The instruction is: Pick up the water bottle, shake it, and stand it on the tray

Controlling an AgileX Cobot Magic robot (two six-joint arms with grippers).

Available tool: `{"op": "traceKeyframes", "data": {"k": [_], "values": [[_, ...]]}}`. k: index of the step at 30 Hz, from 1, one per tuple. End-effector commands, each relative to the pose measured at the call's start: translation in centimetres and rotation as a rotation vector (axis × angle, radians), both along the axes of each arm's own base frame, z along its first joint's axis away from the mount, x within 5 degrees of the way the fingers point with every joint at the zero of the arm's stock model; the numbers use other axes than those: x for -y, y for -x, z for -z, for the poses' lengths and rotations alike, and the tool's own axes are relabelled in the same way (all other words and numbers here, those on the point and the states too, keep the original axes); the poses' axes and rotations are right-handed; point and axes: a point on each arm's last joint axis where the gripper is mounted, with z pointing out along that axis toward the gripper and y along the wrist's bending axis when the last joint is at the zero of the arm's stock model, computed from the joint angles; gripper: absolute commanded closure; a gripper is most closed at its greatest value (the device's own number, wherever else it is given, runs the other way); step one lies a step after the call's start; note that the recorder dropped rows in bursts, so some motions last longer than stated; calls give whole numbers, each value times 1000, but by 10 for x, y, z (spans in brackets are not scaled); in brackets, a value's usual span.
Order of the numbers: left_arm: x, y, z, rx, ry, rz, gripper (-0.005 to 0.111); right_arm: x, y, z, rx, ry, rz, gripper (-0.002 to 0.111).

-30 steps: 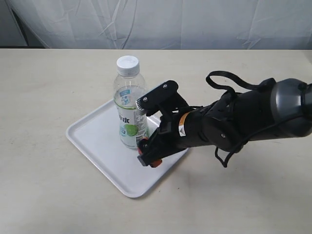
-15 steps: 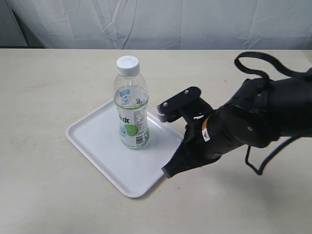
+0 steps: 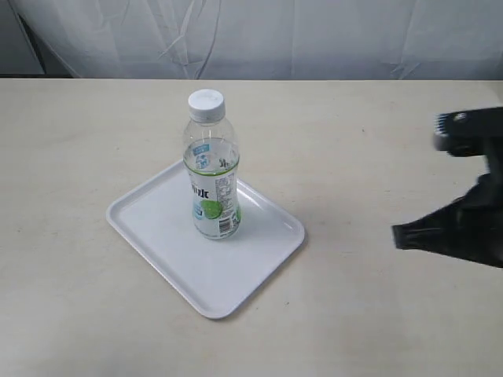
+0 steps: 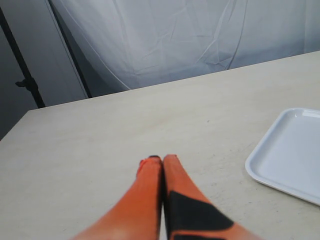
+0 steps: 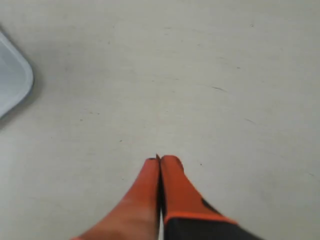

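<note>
The water bottle (image 3: 212, 177), clear with a white cap and a green-dotted label, stands upright on the white tray (image 3: 153, 224), with nothing holding it. My right gripper (image 5: 160, 160) is shut and empty over bare table, well to the right of the tray, whose corner (image 5: 12, 82) shows in the right wrist view. The right arm (image 3: 464, 228) is a dark blur at the exterior view's right edge. In the left wrist view my left gripper (image 4: 161, 159) is shut and empty above the table, with the tray's edge (image 4: 290, 150) off to one side. The exterior view does not show the left arm.
The beige table (image 3: 354, 141) stretches around the tray. A white curtain (image 3: 275, 35) hangs behind its far edge. A dark stand (image 4: 25, 82) shows beyond the table in the left wrist view.
The right arm has pulled away from the bottle and swung far to the right, nearly out of the exterior view. The bottle stays upright on the tray.
</note>
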Motion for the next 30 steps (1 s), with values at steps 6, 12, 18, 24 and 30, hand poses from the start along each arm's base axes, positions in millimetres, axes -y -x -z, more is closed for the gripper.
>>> {"op": "traceKeyframes", "data": {"k": [6, 12, 18, 24, 30], "values": [[0, 0, 1, -1, 4, 0, 106, 52, 50, -47, 108, -378, 72, 109], [0, 0, 1, -1, 4, 0, 106, 70, 58, -53, 145, -502, 199, 109], [0, 0, 1, -1, 4, 0, 106, 92, 63, -52, 182, -560, 456, 109], [0, 0, 1, -1, 4, 0, 106, 103, 74, -31, 355, -634, 511, 109], [0, 0, 1, -1, 4, 0, 106, 105, 80, 25, 464, -670, 564, 109]]}}
